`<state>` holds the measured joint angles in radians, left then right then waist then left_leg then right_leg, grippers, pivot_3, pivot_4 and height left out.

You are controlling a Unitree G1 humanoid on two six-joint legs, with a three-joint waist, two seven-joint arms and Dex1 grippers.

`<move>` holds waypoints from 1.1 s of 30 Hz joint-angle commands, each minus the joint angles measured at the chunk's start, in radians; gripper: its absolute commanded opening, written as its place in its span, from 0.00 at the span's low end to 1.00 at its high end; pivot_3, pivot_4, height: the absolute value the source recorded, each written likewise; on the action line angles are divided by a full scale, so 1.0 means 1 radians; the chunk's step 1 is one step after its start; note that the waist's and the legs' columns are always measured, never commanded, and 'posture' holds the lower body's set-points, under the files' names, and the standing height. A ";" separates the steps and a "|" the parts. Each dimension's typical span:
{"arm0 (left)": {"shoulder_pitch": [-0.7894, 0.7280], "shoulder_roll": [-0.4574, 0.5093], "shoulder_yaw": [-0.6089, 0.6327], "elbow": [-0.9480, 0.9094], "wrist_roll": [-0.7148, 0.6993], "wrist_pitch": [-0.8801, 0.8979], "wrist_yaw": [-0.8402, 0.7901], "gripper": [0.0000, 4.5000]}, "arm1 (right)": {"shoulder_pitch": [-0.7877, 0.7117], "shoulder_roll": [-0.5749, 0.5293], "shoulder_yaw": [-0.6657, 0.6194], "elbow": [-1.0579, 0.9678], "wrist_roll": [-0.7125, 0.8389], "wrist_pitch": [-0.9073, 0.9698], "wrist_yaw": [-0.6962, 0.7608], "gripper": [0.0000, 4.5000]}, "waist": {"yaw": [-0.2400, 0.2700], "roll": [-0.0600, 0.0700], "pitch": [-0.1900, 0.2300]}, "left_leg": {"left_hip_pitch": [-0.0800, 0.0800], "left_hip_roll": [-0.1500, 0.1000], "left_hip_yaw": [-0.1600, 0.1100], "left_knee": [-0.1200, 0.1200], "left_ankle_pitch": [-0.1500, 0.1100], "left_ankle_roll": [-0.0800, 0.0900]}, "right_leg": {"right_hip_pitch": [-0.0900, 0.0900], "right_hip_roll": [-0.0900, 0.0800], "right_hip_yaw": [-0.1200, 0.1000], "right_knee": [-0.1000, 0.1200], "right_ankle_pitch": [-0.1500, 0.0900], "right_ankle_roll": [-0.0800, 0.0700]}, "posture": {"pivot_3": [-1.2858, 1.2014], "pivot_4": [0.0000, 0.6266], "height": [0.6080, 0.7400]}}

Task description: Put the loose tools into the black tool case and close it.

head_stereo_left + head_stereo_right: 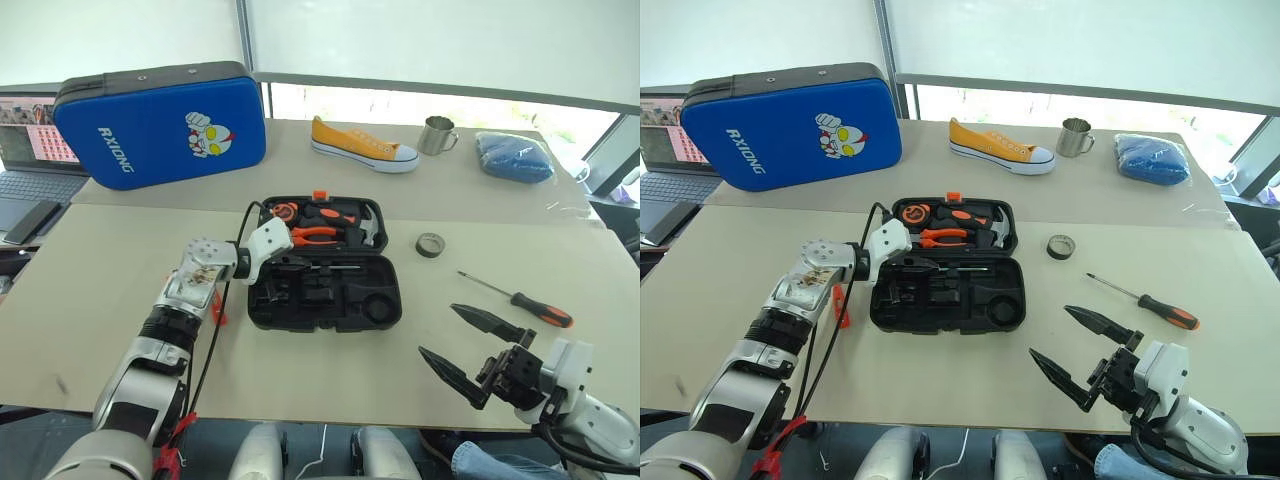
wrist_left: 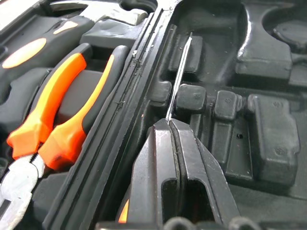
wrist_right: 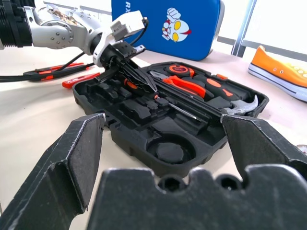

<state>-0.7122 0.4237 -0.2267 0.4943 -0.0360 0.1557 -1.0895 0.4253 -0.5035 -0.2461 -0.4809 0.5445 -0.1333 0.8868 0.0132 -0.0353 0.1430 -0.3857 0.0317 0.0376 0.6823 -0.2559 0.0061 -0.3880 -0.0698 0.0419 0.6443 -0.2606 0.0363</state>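
The black tool case (image 1: 392,300) lies open in the middle of the table. My left gripper (image 1: 291,262) reaches into its front half from the left, shut on a screwdriver whose thin steel shaft (image 2: 178,76) lies along a moulded slot; a sliver of orange handle shows beside the fingers (image 2: 153,172). An orange-and-black screwdriver (image 1: 520,304) and a dark tape roll (image 1: 431,244) lie on the table right of the case. A slim orange tool (image 3: 79,80) lies left of the case beside my left arm. My right gripper (image 1: 436,330) is open near the front right edge, holding nothing.
The case's rear half holds orange-handled pliers (image 1: 318,234), a hammer (image 1: 366,230) and a tape measure (image 1: 284,211). At the back stand a blue cartoon-printed case (image 1: 160,125), a yellow shoe (image 1: 362,146), a metal cup (image 1: 437,135), a blue cloth (image 1: 513,157) and a laptop (image 1: 30,150).
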 commanded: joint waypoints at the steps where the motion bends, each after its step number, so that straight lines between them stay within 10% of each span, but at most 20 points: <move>1: 0.048 -0.026 0.001 0.010 -0.016 -0.006 0.007 0.01 | 0.004 0.003 -0.030 -0.032 0.018 -0.001 -0.021 1.00 | 0.000 0.003 -0.002 | 0.001 0.000 0.000 0.000 0.000 0.000 | 0.001 0.000 0.000 -0.001 0.000 0.000 | 0.52 0.24 1.00; 15: 0.355 0.253 0.419 -0.387 -0.573 -0.006 -0.410 0.99 | 0.223 0.062 -0.434 0.289 0.024 -0.168 -0.027 1.00 | -0.011 0.007 -0.003 | 0.001 0.001 0.000 -0.003 0.000 0.000 | -0.001 -0.002 0.001 -0.001 -0.001 -0.001 | 0.52 0.24 1.00; 24: 0.678 0.319 0.556 -0.580 -0.645 0.035 -0.372 0.99 | 0.198 0.012 -0.510 0.480 0.029 -0.214 0.001 1.00 | -0.025 0.009 -0.002 | 0.003 0.003 -0.004 -0.006 0.000 0.000 | -0.001 -0.005 0.002 -0.001 -0.004 -0.002 | 0.52 0.24 1.00; 33: 0.680 0.274 0.539 -0.621 -0.684 0.062 -0.303 0.99 | -0.253 -0.465 -0.282 0.779 -0.140 0.096 0.066 1.00 | -0.026 0.010 -0.002 | 0.005 0.001 0.003 -0.006 0.000 0.001 | -0.001 -0.001 0.007 -0.002 -0.003 -0.001 | 0.52 0.24 1.00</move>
<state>-0.0046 0.7059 0.3102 -0.1031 -0.6984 0.2181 -1.4095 0.2422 -0.9178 -0.5820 0.2144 0.4670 -0.0907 0.9553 -0.0131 -0.0255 0.1414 -0.3818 0.0330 0.0409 0.6762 -0.2564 0.0068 -0.3888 -0.0704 0.0474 0.6423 -0.2640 0.0346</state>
